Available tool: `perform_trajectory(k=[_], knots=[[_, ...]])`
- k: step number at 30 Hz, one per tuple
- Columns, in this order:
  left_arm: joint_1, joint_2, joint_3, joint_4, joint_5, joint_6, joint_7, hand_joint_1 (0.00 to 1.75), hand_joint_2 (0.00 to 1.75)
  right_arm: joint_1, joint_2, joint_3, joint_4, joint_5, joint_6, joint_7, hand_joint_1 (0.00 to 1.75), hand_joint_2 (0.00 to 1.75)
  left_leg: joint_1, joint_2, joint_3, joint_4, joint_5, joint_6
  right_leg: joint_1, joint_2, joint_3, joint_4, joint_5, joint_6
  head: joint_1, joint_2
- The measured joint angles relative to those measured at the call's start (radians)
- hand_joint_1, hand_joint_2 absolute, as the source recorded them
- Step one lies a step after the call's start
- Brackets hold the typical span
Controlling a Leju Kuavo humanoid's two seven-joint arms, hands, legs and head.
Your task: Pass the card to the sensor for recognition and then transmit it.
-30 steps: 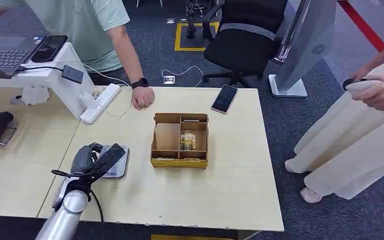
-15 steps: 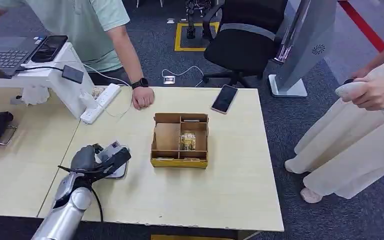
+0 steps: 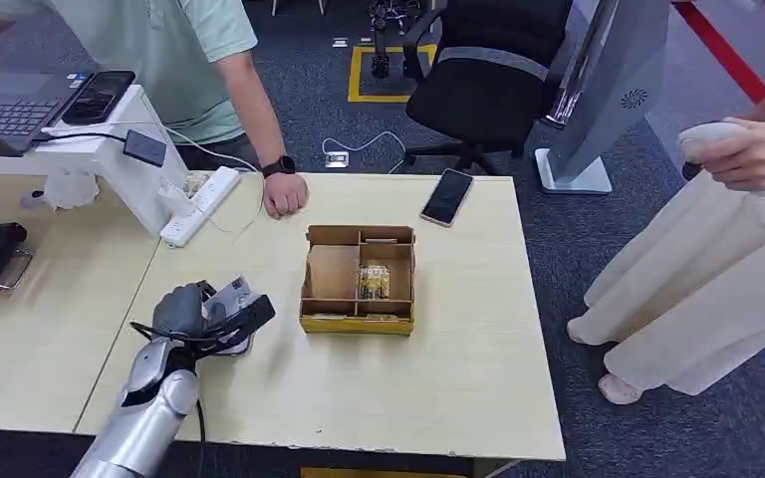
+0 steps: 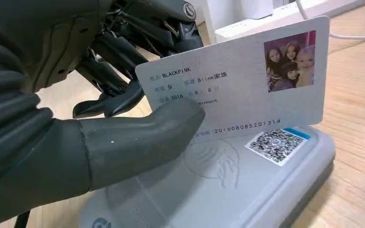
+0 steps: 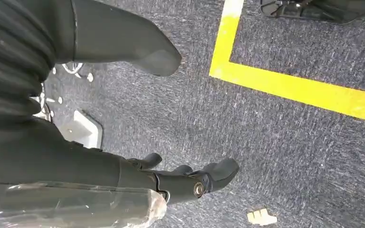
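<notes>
Two people stand by a pale wooden table (image 3: 408, 398) in the head view. Since a second ago, the left hand (image 3: 199, 317) has drawn toward 3 o'clock and lowered the card (image 3: 227, 297) toward the sensor (image 3: 239, 345), which now peeks out at the hand's 5 o'clock edge. A divided cardboard box (image 3: 359, 279) sits mid-table, at 3 o'clock from the hand; a phone (image 3: 447, 196) lies at the far edge, a power strip (image 3: 199, 206) at 11 o'clock. One person's fist (image 3: 284, 194) rests on the table beyond the box; the other person (image 3: 717, 249) stands at 3 o'clock, off the table.

Left wrist view: the left hand (image 4: 100, 118) pinches the card (image 4: 247, 80) between thumb and fingers at one short end. The card stands on its long edge just above the grey sensor (image 4: 266, 180), tilted, long axis running away from the hand, its printed face and photo toward the camera.

Right wrist view: the right hand (image 5: 138, 118) hangs over dark carpet (image 5: 275, 156) with a yellow line (image 5: 290, 90), fingers loosely spread, holding nothing.
</notes>
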Motion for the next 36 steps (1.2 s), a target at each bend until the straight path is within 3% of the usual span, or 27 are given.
perform_trajectory(k=[6,19,22,25,33,36], knots=[[-0.004,-0.009,0.000,0.006,0.028,0.005,-0.037,1.75,1.75,0.000,0.001,-0.010,0.000,0.002,0.000,0.000,0.00,1.75,0.000,0.000,0.000,0.000,0.000,0.000,0.000,0.000,0.000,0.000,0.000,0.000,0.000,0.000],[-0.004,-0.014,0.000,0.007,0.031,0.011,-0.039,1.75,1.75,0.000,0.003,-0.015,0.000,0.002,0.000,0.000,0.00,1.75,0.000,0.000,0.000,0.000,0.000,0.000,0.000,0.000,0.000,0.000,0.000,0.000,0.000,0.000],[-0.002,-0.015,0.000,0.007,0.050,0.037,-0.073,1.75,1.75,0.000,0.003,-0.018,0.000,0.006,0.000,-0.003,0.00,1.75,0.000,0.000,0.000,0.000,0.000,0.000,0.000,0.000,0.000,0.000,0.000,0.000,0.000,0.000],[0.007,-0.022,0.000,-0.003,0.043,0.123,-0.114,1.75,1.75,0.000,0.003,-0.021,0.000,0.018,-0.001,-0.010,0.00,1.75,0.000,0.000,0.000,0.000,0.000,0.000,0.000,0.000,0.000,0.000,0.000,0.000,0.000,0.000],[-0.010,-0.048,0.000,-0.039,-0.094,0.491,-0.204,1.75,1.75,-0.002,0.003,-0.021,0.002,0.039,-0.019,-0.024,0.00,1.75,0.000,0.000,-0.001,0.000,0.000,0.000,0.000,0.000,-0.001,0.000,0.000,0.000,0.000,0.000],[-0.033,-0.067,0.006,-0.039,-0.142,0.552,-0.226,1.75,1.75,-0.005,0.003,-0.021,0.006,0.047,-0.021,-0.020,0.00,1.75,0.000,0.000,-0.001,0.000,0.000,0.000,0.000,0.000,-0.001,0.000,0.000,0.000,0.000,0.000]])
